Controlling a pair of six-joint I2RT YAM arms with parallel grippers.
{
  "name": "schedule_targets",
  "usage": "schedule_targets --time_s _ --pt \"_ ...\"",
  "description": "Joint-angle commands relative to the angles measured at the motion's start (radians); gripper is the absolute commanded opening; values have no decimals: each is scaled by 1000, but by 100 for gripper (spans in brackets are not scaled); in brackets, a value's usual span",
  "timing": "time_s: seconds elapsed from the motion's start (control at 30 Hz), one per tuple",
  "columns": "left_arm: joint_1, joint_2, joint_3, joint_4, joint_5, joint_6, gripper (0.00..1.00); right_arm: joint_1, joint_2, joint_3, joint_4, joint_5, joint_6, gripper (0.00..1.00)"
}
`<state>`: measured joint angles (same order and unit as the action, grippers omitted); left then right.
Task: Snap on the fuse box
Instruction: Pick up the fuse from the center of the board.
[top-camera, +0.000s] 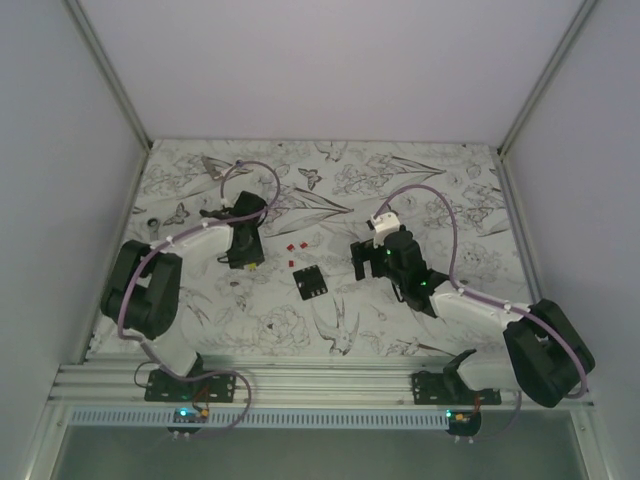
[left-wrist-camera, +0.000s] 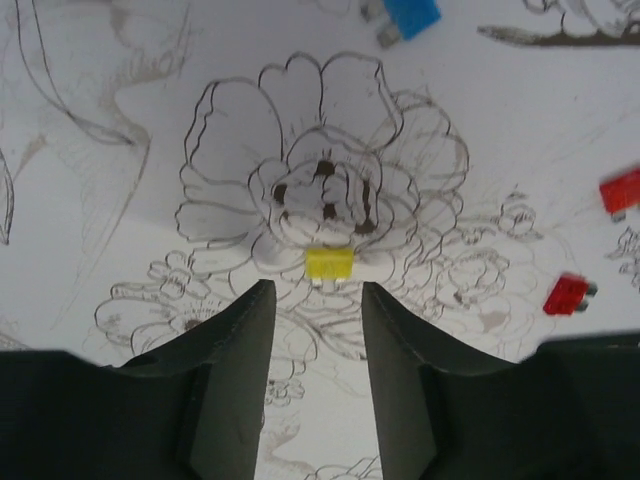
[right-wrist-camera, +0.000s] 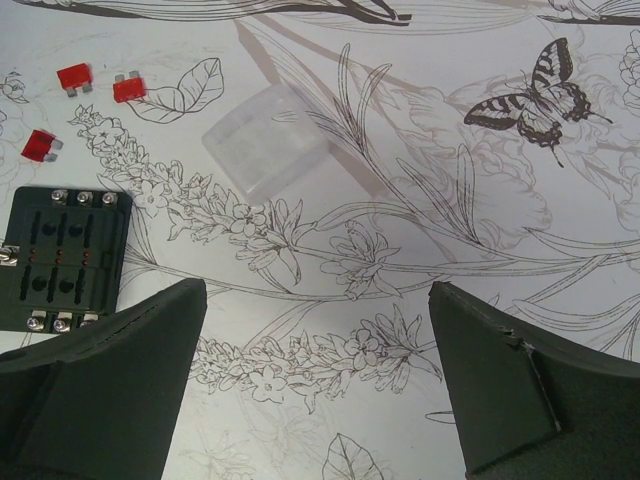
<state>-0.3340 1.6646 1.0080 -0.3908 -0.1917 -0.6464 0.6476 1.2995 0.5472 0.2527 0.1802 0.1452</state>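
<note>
The fuse box (top-camera: 311, 282) is a flat black square lying on the patterned table between the arms. It also shows at the left edge of the right wrist view (right-wrist-camera: 65, 258), with its slot grid facing up. A clear plastic cover (right-wrist-camera: 266, 140) lies on the table beyond it. My right gripper (right-wrist-camera: 318, 290) is wide open and empty over bare table, to the right of the fuse box (top-camera: 362, 262). My left gripper (left-wrist-camera: 316, 295) is open and empty, with a small yellow fuse (left-wrist-camera: 329, 263) on the table just ahead of its tips. It sits left of the fuse box (top-camera: 243, 258).
Loose red fuses lie near the box (right-wrist-camera: 74, 76) (right-wrist-camera: 128, 88) (right-wrist-camera: 38, 145), and two show in the left wrist view (left-wrist-camera: 621, 190) (left-wrist-camera: 567, 294). A blue fuse (left-wrist-camera: 411, 15) lies farther ahead of the left gripper. White walls enclose the table.
</note>
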Motion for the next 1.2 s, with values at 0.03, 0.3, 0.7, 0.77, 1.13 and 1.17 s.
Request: schedule_targets --time_s 0.03,0.3,0.7,0.77,1.13,1.17 --pt "-5 89 59 -12 -39 -15 39 10 8 -8 39 -8 -4 100" --pt "-10 130 80 -19 -25 -1 36 9 -6 -16 42 3 1 100" --pt "-10 87 60 -50 67 29 35 10 -30 -23 38 4 4 100" --pt "-9 87 63 -54 76 39 36 10 -30 -24 38 3 4 100" --pt "-7 121 89 -79 54 59 29 10 -41 -29 36 3 6 100" --pt "-7 122 89 -79 54 59 27 10 -43 -29 38 3 6 100"
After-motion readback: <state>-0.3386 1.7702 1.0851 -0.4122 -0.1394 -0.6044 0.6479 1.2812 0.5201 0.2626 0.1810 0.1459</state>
